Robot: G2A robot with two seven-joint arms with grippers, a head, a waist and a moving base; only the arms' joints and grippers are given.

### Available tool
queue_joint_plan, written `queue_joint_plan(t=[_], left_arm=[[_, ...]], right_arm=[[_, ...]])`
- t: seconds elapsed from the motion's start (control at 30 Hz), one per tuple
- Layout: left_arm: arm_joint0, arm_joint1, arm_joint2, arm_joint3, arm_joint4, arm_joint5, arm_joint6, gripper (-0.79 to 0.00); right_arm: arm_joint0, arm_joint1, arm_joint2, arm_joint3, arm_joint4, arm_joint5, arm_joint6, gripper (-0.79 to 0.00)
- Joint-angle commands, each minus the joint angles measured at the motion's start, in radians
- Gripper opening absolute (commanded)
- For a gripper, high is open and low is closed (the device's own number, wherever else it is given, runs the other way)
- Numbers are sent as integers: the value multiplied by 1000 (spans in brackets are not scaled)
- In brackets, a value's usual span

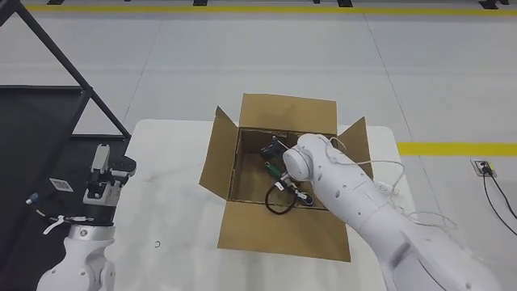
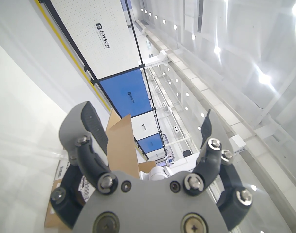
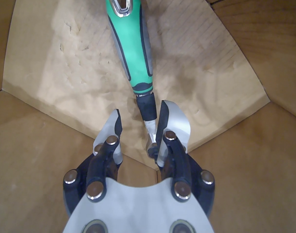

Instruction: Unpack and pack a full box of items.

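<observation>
Half open and empty, the right tool (image 3: 141, 109) is straddling the driver's (image 3: 129, 42) thin shank off-centre, risking a slip when closing.

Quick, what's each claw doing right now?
Left claw: open, holding nothing.
Right claw: open, around the shaft of the green-handled tool inside the box, not gripping it.

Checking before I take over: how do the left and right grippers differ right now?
The left gripper is spread wide and empty; the right gripper, less open, straddles the shaft of the green-handled tool. The left gripper sits outside the cardboard box, the right gripper down inside it. Both are open.
</observation>
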Motion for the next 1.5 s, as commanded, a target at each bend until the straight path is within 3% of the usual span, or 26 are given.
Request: queue_joint_plan(t=[0.0, 0.87, 0.97, 1.03, 1.07, 1.47], left_arm=[[1, 1, -1, -1, -2, -2, 2, 0], [12, 12, -17, 1, -21, -14, 10, 0], [13, 13, -18, 1, -23, -15, 11, 0], [13, 14, -18, 1, -25, -15, 13, 0], [13, 15, -18, 1, -25, -15, 13, 0], [10, 19, -13, 1, -26, -12, 19, 0]], right_arm=[[2, -11, -3, 22, -5, -4, -9, -416], [26, -128, 7, 287, -26, -106, -70, -449], [24, -135, 10, 302, -26, -114, -78, -560], [24, -140, 12, 311, -28, -116, -80, -748], [25, -142, 14, 315, -28, -117, -82, -785], [40, -154, 33, 347, -39, -102, -126, -785]])
